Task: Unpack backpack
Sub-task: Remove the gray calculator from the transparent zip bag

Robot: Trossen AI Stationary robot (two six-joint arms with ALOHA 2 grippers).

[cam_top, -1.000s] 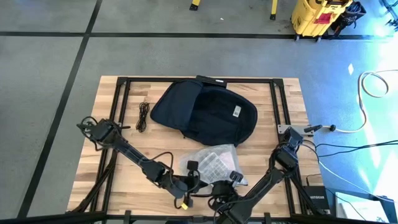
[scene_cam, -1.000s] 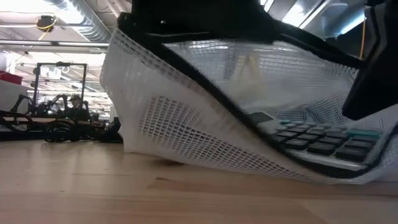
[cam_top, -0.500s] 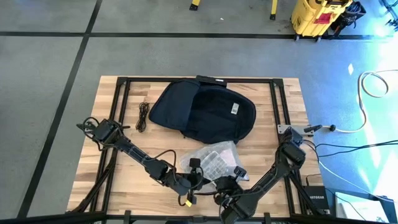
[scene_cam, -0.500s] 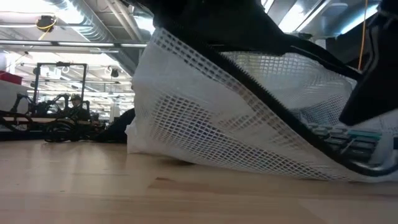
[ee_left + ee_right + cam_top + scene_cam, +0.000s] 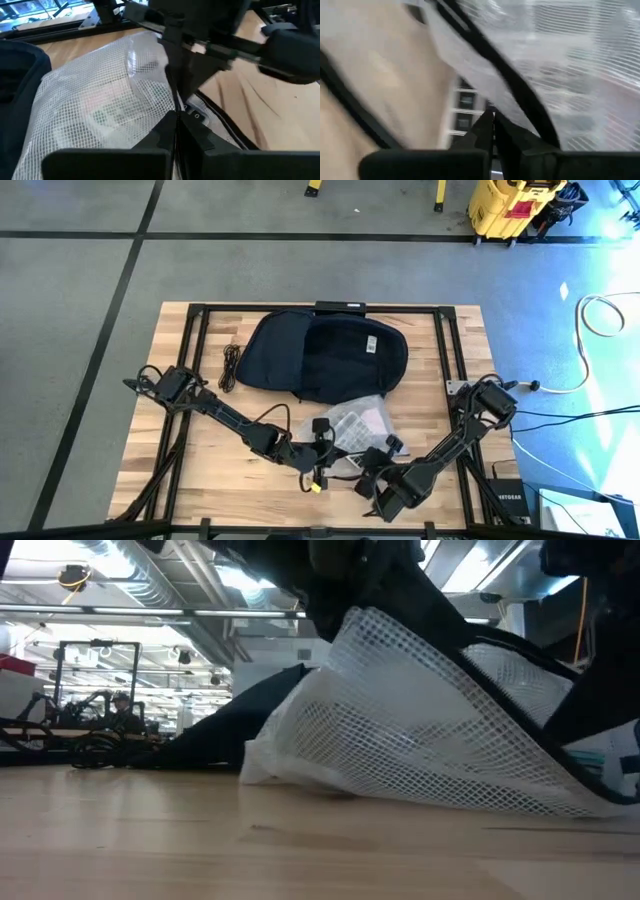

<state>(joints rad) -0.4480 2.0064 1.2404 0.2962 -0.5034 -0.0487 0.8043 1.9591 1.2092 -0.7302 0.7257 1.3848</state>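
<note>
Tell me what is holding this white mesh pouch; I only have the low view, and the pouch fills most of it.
Observer: Only the left gripper. The left gripper is shut on the mesh pouch at its black zipper edge.
Reviewer: And the right one?
Observer: The right gripper is shut on nothing; calculator keys show through the mesh beside it.
Reviewer: Where is the backpack?
Observer: From above, the backpack lies open on the table, right behind the pouch, with a black cable to its left.
</note>
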